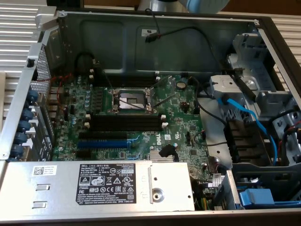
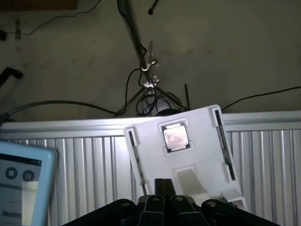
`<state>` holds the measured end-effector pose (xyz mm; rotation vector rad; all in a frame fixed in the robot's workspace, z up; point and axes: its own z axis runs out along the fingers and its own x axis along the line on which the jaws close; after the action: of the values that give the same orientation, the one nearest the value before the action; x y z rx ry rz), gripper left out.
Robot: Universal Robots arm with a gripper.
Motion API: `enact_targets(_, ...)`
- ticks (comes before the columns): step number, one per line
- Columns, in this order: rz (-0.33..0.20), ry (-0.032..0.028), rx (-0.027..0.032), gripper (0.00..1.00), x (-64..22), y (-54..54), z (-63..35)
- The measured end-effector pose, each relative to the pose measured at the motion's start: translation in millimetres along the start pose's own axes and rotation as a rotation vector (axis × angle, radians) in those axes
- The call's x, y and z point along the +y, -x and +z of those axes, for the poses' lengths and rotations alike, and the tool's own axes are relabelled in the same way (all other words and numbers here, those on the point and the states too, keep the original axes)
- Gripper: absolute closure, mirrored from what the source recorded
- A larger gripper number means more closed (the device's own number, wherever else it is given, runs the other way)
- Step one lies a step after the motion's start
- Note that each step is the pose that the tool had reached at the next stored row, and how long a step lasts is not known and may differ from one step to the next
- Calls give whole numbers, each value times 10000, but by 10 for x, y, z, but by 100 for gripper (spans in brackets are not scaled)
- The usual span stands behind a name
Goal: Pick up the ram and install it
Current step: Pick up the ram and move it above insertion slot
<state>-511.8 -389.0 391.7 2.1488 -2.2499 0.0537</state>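
Where the ram lies I cannot tell. One white holder (image 2: 197,155) on the ribbed surface (image 2: 80,165) has two long dark grooves (image 2: 225,141), one on each side, with one square chip (image 2: 175,136) between them. The hand (image 2: 163,183) is clenched on nothing, close in front of the holder. In the exterior view the open case (image 1: 155,33) holds one motherboard (image 1: 178,122). Its black memory slots (image 1: 124,121), four as far as I can count, lie in two groups, one on each side of the processor socket, with only the nearer group next to one blue slot (image 1: 102,143).

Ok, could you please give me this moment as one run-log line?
gripper: jaws shut | facing: white tray with a processor chip | black memory slots: empty
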Motion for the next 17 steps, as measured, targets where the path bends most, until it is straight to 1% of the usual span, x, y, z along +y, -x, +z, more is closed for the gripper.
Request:
enact_targets(1,-101,-138,-8,90,0,0,2)
enact_targets(2,-231,-178,-12,90,0,-1,5)
enact_targets(8,-1213,-230,-25,90,6,-1,15)
enact_targets(11,-1668,-284,-34,90,8,-3,35)
enact_targets(13,-1829,-318,-41,90,12,-15,54)
enact_targets(17,-1958,-410,-70,90,38,-60,97)
